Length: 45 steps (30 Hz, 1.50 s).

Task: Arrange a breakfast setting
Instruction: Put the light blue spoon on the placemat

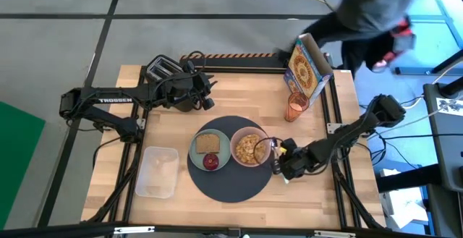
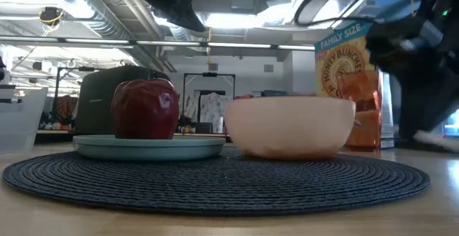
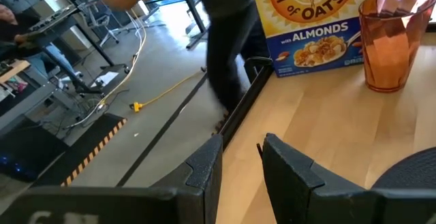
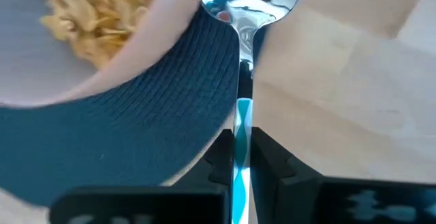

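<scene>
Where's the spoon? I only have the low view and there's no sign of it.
Observer: The right pincer is shut on the spoon, at the right edge of the mat, just beside the bowl.
Operator: Is the bowl filled? I only see its side.
Observer: Yes, there are cereal flakes in it.
Operator: And the left arm?
Observer: The left pincer hangs at the far left of the table, next to the toaster, holding nothing.
</scene>
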Motion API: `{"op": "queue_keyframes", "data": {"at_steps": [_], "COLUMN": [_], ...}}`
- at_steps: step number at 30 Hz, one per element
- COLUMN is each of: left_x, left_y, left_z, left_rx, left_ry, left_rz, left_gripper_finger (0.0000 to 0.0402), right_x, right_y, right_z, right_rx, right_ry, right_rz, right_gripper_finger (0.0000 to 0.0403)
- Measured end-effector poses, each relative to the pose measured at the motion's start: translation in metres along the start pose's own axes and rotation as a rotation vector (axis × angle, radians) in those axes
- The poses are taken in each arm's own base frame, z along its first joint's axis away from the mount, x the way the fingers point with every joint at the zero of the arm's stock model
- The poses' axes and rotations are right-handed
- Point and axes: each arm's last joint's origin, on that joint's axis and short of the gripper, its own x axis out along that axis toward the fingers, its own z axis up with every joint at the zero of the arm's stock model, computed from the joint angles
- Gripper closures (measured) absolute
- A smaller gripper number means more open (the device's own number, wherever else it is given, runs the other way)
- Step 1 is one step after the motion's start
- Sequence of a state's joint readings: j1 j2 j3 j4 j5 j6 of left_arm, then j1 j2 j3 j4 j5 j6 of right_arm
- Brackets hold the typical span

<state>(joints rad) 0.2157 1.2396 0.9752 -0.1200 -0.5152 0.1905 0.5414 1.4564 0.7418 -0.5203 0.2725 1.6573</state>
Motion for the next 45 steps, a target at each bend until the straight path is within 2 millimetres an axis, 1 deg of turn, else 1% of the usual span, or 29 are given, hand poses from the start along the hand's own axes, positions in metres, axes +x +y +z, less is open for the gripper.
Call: {"op": "queue_keyframes", "data": {"at_steps": [2, 6, 9, 12, 17, 21, 26, 31, 39, 42, 45], "left_x": [0.0, 0.0, 0.0, 0.0, 0.0, 0.0, 0.0, 0.0, 0.0, 0.0, 0.0], "left_y": [0.0, 0.0, 0.0, 0.0, 0.0, 0.0, 0.0, -0.001, -0.001, -0.001, -0.001], "left_z": [0.0, -0.001, -0.001, -0.001, -0.001, -0.002, -0.002, -0.002, -0.004, -0.005, -0.005], "left_rx": [0.0, 0.0, 0.002, 0.004, 0.003, 0.004, 0.008, 0.008, 0.015, 0.016, 0.016], "left_ry": [0.001, 0.005, 0.009, 0.013, 0.013, 0.015, 0.022, 0.023, 0.042, 0.044, 0.044], "left_rz": [0.0, -0.001, -0.002, -0.002, -0.002, -0.003, -0.004, -0.004, -0.008, -0.008, -0.008], "left_gripper_finger": [0.0306, 0.0306, 0.0306, 0.0306, 0.0306, 0.0306, 0.0306, 0.0306, 0.0306, 0.0306, 0.0306], "right_x": [0.009, 0.018, 0.019, 0.022, 0.025, 0.028, 0.027, 0.025, 0.026, 0.026, 0.026], "right_y": [0.002, 0.007, 0.012, 0.015, 0.014, 0.012, 0.015, 0.022, 0.013, 0.014, 0.016], "right_z": [-0.002, 0.005, 0.014, 0.025, 0.045, 0.055, 0.049, 0.044, 0.043, 0.043, 0.043], "right_rx": [0.02, 0.084, 0.118, 0.116, 0.105, 0.112, 0.131, 0.142, 0.169, 0.172, 0.163], "right_ry": [-0.018, -0.067, -0.116, -0.145, -0.205, -0.191, -0.111, -0.122, -0.129, -0.121, -0.119], "right_rz": [-0.008, 0.024, 0.071, 0.086, 0.065, 0.053, 0.088, 0.151, 0.06, 0.074, 0.09], "right_gripper_finger": [0.0383, 0.0376, 0.0376, 0.0378, 0.0376, 0.0376, 0.0375, 0.0375, 0.0372, 0.0352, 0.0313]}}
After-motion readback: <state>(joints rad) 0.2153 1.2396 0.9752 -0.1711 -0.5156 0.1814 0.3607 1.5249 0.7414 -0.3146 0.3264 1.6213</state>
